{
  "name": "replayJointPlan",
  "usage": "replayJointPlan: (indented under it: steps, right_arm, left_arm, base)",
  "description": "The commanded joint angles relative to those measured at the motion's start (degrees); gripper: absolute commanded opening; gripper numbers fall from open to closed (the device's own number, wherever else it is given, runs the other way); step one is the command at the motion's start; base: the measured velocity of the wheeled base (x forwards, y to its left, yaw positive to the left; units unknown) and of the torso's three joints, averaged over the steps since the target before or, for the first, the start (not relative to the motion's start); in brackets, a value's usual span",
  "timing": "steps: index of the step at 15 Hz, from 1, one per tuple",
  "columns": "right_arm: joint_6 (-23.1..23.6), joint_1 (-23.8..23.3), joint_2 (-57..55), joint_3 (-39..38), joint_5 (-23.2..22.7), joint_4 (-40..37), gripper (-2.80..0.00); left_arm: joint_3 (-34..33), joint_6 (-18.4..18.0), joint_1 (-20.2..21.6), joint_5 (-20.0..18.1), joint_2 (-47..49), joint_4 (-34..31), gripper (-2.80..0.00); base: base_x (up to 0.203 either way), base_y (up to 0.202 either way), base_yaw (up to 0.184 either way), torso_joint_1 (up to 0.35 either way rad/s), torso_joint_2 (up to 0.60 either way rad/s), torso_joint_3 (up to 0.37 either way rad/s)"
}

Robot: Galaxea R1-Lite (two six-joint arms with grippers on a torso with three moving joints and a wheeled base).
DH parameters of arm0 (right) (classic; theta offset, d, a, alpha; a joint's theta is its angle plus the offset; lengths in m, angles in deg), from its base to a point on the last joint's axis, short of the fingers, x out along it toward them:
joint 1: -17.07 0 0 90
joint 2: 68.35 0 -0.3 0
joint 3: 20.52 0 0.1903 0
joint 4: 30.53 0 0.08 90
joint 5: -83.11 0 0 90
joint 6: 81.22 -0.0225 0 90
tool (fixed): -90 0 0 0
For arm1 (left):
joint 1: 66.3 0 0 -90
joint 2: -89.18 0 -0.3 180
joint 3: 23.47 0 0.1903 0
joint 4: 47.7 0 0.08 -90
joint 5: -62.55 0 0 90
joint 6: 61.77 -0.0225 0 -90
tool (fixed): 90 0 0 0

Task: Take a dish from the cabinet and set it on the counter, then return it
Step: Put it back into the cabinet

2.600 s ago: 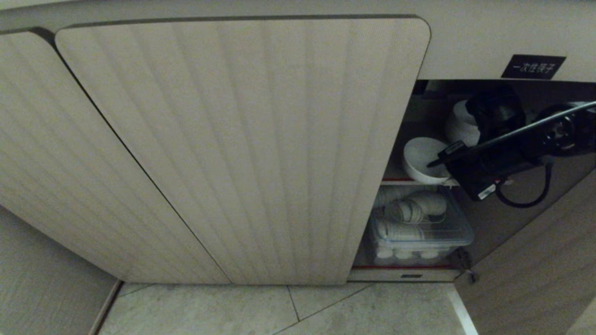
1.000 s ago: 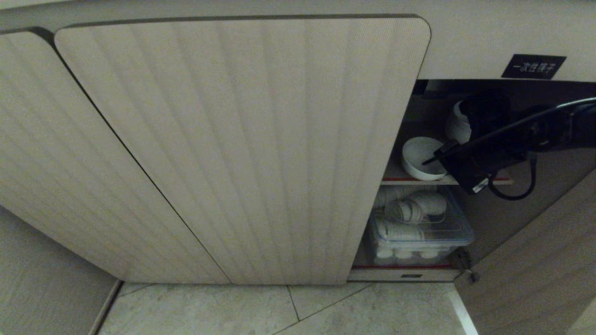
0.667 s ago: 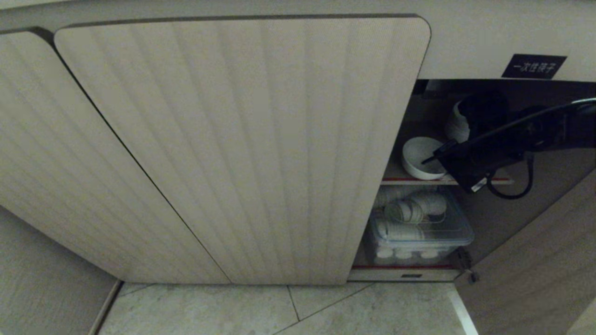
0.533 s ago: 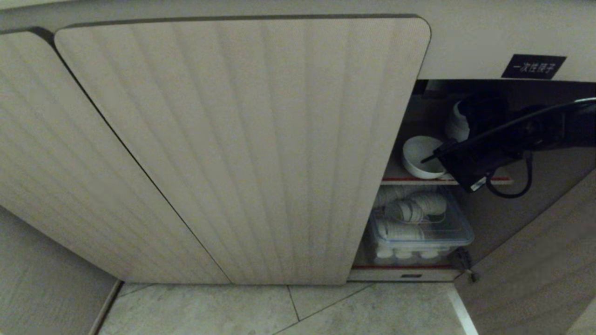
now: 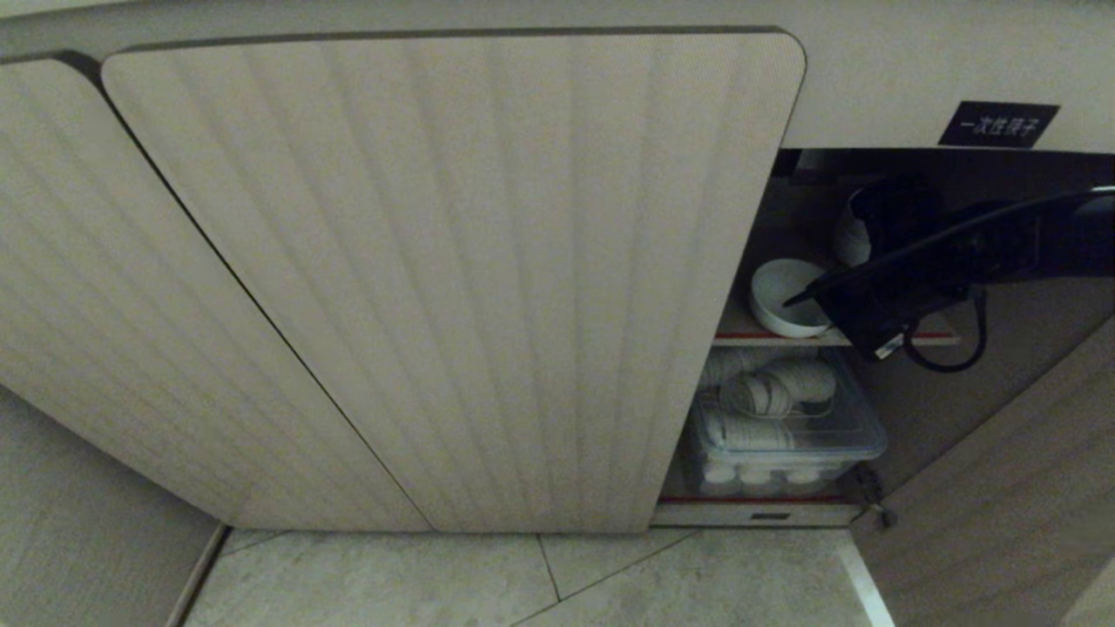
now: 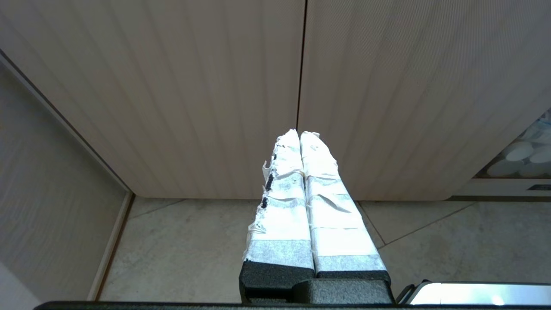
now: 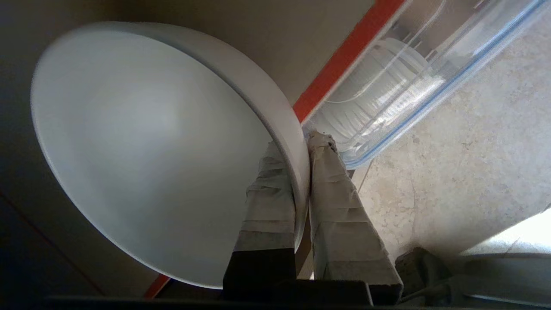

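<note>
From the head view, the cabinet (image 5: 453,279) stands with its right-hand bay open, and the white dish (image 5: 781,296) sits on the upper red-edged shelf (image 5: 749,334), near that shelf's front edge. The right gripper (image 5: 806,296) reaches into the bay and meets the dish at the side of its rim nearest the arm. Below, on the lower shelf, a clear lidded box (image 5: 784,427) holds stacked white ware. The counter is not in view here, so nothing shows whether the dish has yet been there.

In the left wrist view, the left gripper (image 6: 300,135) hangs parked before the closed doors, its taped fingers pressed together on nothing, above the tiled floor (image 6: 193,245).

In the right wrist view, the taped fingers (image 7: 271,189) pinch the dish's (image 7: 142,142) wall, one inside the bowl and one outside, clamped narrow on the rim. The dish looks to be at the shelf's red front edge, the clear box (image 7: 400,90) beyond it.

My judgement: the dish is gripped at the shelf, either just seized for lifting out or being set back; whichever it is, a release here would end only the second case.
</note>
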Motion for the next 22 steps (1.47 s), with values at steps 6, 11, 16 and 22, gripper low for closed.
replayJointPlan:
  steps: [6, 11, 16, 22]
  right_arm:
    - [-0.34, -0.31, -1.38, 1.68, 0.02, -0.12, -2.8]
    - [-0.34, -0.4, -1.78, 1.73, -0.07, -0.12, -2.8]
    - [-0.34, -0.49, -1.82, 1.75, -0.07, 0.32, -2.8]
    - [-0.43, -0.49, -2.44, 3.15, -0.09, -0.25, -2.8]
  left_arm:
    - [-0.01, 0.0, -0.04, -0.02, 0.0, 0.02, -2.8]
    - [-0.01, 0.0, 0.04, -0.02, 0.0, 0.02, -2.8]
    - [-0.01, 0.0, -0.04, -0.02, 0.0, 0.02, -2.8]
    - [-0.01, 0.0, 0.04, -0.02, 0.0, 0.02, -2.8]
  base:
    - [0.0, 0.0, 0.0, 0.0, 0.0, 0.0]
    - [0.0, 0.0, 0.0, 0.0, 0.0, 0.0]
    - [0.0, 0.0, 0.0, 0.0, 0.0, 0.0]
    - [0.0, 0.0, 0.0, 0.0, 0.0, 0.0]
